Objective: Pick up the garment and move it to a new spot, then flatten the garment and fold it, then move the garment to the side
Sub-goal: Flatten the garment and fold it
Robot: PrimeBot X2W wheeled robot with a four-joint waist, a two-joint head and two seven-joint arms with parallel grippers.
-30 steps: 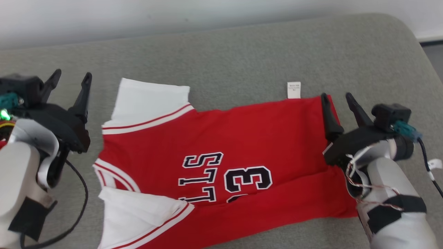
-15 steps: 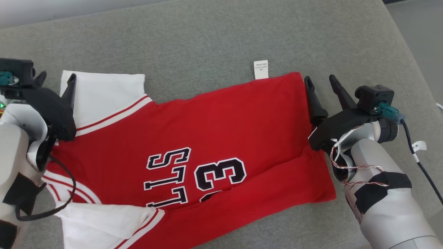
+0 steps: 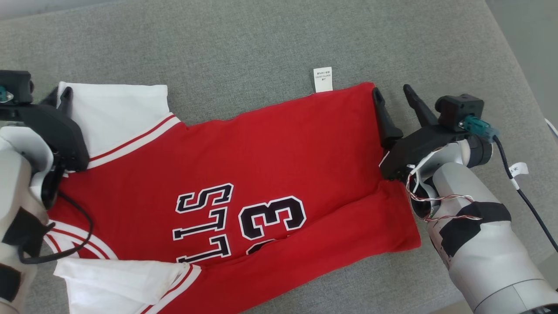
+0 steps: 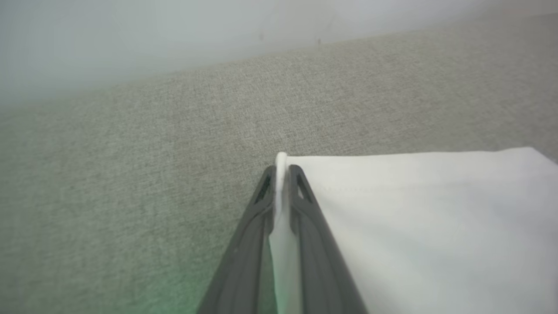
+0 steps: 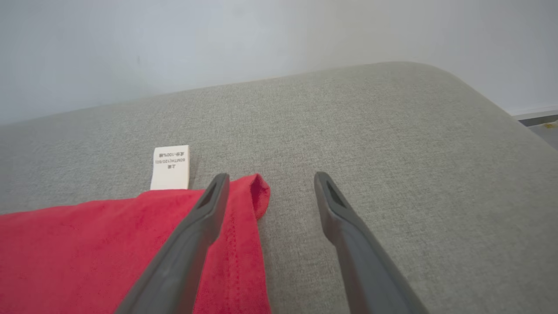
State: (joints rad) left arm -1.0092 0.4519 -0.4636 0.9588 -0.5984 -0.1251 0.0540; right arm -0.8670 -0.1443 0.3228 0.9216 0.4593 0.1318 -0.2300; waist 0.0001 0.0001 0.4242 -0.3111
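Observation:
The garment (image 3: 261,165), a red jersey with white sleeves and black lettering, lies spread on the grey cushion (image 3: 261,48). My left gripper (image 3: 61,97) is shut on the far corner of the white sleeve (image 3: 117,109); in the left wrist view the sleeve's edge (image 4: 281,205) is pinched between both fingers. My right gripper (image 3: 392,97) stands open at the red hem's far corner (image 5: 257,192), one finger (image 5: 192,235) over the cloth, the other (image 5: 348,235) over bare cushion. A white care label (image 3: 323,80) sticks out past the far side edge.
The grey cushion ends at a rounded corner (image 5: 457,83) on the right, with floor (image 3: 527,48) beyond. A pale wall (image 5: 218,43) rises behind the cushion. Black cables hang from both wrists, one at the right (image 3: 523,192).
My left gripper has moved onto the white sleeve's corner and closed on it. The head camera shifted, so the whole scene slid left and up. The right gripper stays open at the hem.

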